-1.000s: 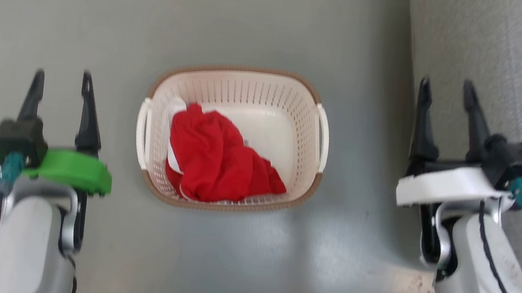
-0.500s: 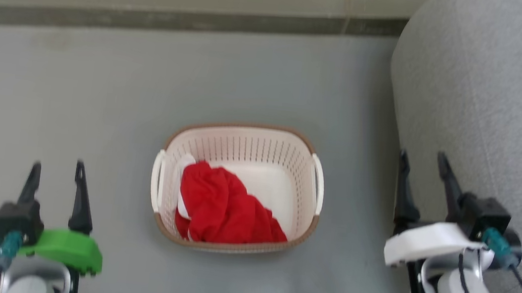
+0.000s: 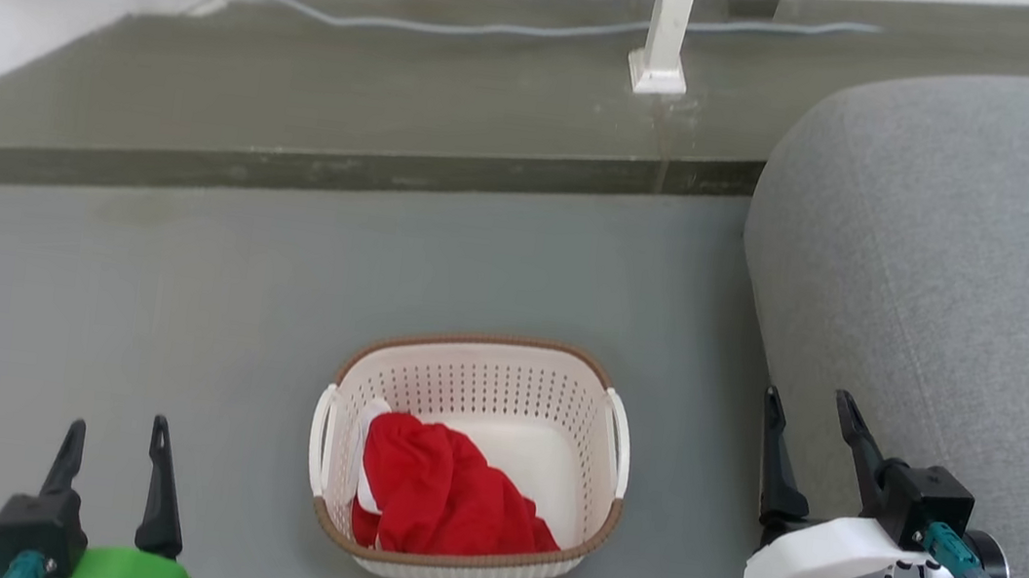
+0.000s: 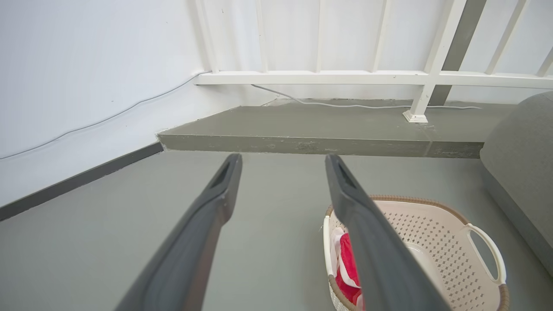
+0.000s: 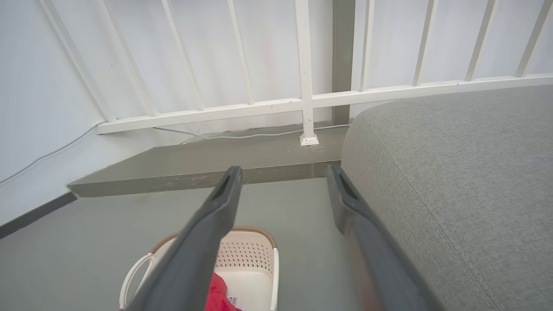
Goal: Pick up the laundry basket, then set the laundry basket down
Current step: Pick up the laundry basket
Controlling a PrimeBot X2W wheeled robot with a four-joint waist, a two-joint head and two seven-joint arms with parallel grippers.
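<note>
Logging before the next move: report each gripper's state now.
Left gripper: open, holding nothing, left of the laundry basket.
Right gripper: open, holding nothing, beside the grey sofa.

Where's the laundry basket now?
The laundry basket sits on the floor, lower centre of the head view, between left tool and right tool, touching neither; grey sofa to its right.

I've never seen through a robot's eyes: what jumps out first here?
The red cloth heaped in the cream laundry basket on the grey floor, mid-picture. The left pincer and right pincer hang open either side of it, the right one beside a grey sofa.
</note>
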